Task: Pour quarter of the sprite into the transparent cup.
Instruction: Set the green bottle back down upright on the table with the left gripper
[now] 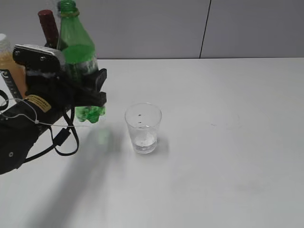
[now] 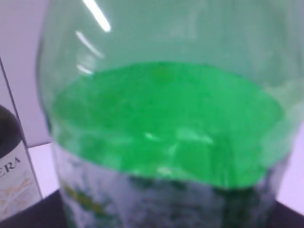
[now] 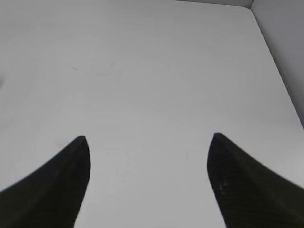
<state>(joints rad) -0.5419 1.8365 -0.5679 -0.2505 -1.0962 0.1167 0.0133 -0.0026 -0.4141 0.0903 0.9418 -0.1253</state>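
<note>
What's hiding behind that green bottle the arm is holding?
Behind the green bottle stand a dark wine bottle and an orange juice bottle. The left pincer and arm cover their lower parts.

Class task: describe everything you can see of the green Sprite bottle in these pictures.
The sprite bottle is translucent green plastic with a neck ring and a green cap visible. It stands nearly upright, lifted above the white table, clamped around its labelled middle by the left gripper. Its lobed base hangs free, left of the transparent cup.
</note>
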